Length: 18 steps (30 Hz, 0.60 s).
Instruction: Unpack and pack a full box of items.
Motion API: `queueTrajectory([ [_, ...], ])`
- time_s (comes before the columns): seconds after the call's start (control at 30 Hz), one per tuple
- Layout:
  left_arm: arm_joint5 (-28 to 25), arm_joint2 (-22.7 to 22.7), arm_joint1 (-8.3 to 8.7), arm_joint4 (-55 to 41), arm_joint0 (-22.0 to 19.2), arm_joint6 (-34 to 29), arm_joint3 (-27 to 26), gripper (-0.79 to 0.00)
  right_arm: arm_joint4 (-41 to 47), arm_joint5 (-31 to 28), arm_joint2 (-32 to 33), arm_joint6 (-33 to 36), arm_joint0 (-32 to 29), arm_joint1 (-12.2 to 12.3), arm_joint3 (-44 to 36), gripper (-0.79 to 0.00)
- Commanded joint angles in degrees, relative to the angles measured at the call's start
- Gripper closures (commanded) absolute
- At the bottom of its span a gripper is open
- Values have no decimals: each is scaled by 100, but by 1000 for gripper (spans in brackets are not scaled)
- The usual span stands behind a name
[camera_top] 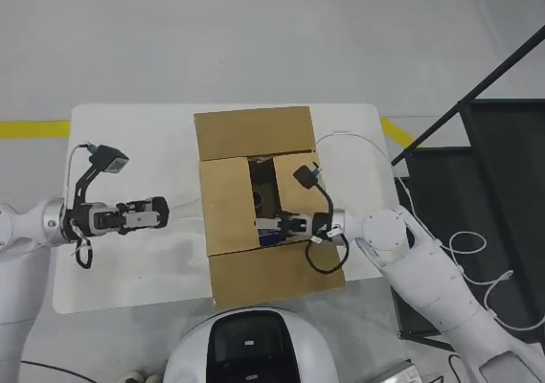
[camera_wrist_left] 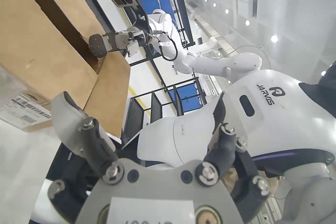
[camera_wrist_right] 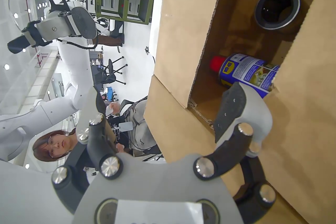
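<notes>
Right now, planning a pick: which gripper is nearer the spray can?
Right. The right gripper is at the box opening by the spray can; the left gripper, outside it.

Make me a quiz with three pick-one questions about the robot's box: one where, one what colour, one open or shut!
1. Where is the spray can compared with the box?
A. under it
B. inside it
C. on top of a shut lid

2. What colour is the can's cap?
A. red
B. green
C. yellow

3. How is the left gripper?
A. open and empty
B. shut on the can
C. shut on a flap

Answers: 1 B, the can lies down in the open box. 2 A, the cap is red on a blue can. 3 A, its fingers are apart with nothing between them.
</notes>
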Motion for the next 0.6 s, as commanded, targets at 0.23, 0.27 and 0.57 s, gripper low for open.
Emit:
queueTrajectory([
  [0.23, 68, 169, 6, 426, 136, 251, -152, -785, 108, 63, -40, -165, 25, -31, 77, -785],
  [0.27, 73, 182, 10, 512, 144, 342, -151, -785, 147, 53, -105, -119, 90, -51, 131, -785],
  [0.57, 139, 22, 93, 619, 146, 412, -249, -785, 274, -33, -1032, -82, 920, -373, 1037, -785],
])
